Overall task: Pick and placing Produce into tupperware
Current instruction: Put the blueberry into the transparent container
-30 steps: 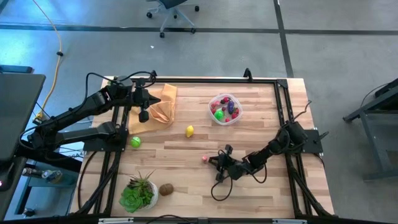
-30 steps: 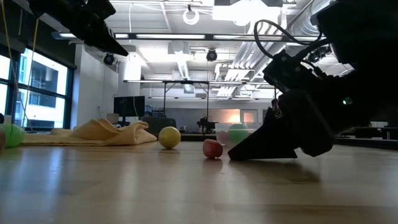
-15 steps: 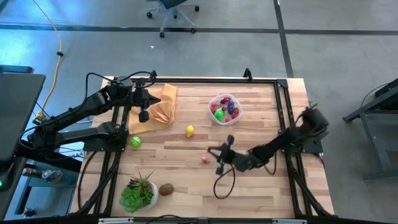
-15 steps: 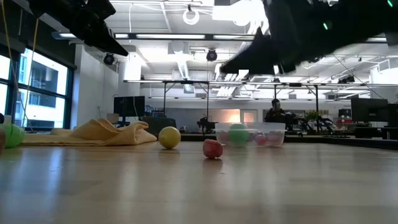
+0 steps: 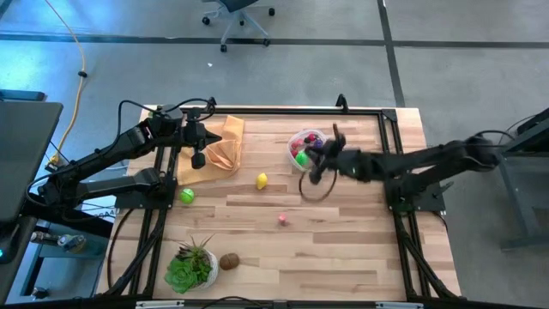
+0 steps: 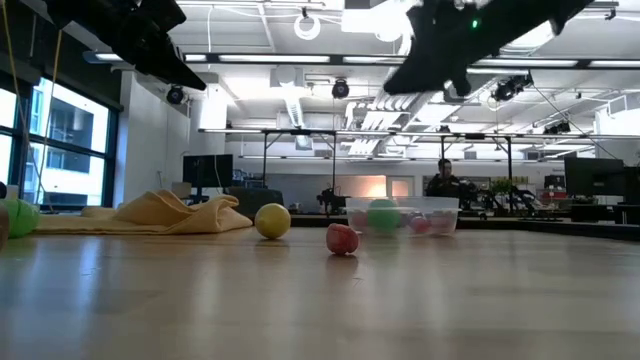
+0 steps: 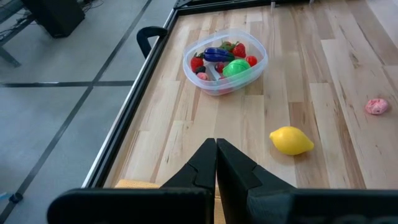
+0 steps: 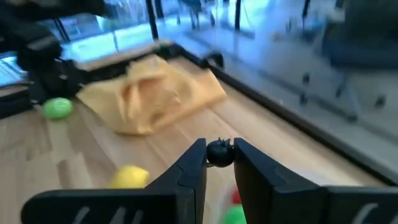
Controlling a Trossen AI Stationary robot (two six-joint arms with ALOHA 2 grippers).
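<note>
The clear tupperware (image 5: 292, 147) stands at the table's far middle with several red, green and purple produce pieces inside; it also shows in the left wrist view (image 7: 188, 63). My right gripper (image 5: 314, 156) hovers over it, shut on a small dark round piece (image 8: 219, 153). A yellow lemon (image 5: 262, 181), a pink piece (image 5: 281, 220), a green piece (image 5: 186, 196) and a brown piece (image 5: 229, 261) lie loose on the table. My left gripper (image 5: 199, 160) is shut and empty above the tan-orange cloth (image 5: 225, 137). My right gripper pinches the small dark round piece (image 8: 219, 153) between its two fingertips (image 8: 196, 155). The fingers come from the table's right, pointing toward its left. The piece is lifted clear of the table, above the tupperware.
A leafy green plant in a white pot (image 5: 190, 268) stands at the near left, next to the brown piece. A black frame rail (image 5: 274, 110) runs along the table's far edge. A cable loop (image 5: 316, 187) hangs below my right arm.
My right gripper has risen from the table beside the pink piece and swung toward the far edge, ending above the tupperware. The pink piece has stayed where it was.
</note>
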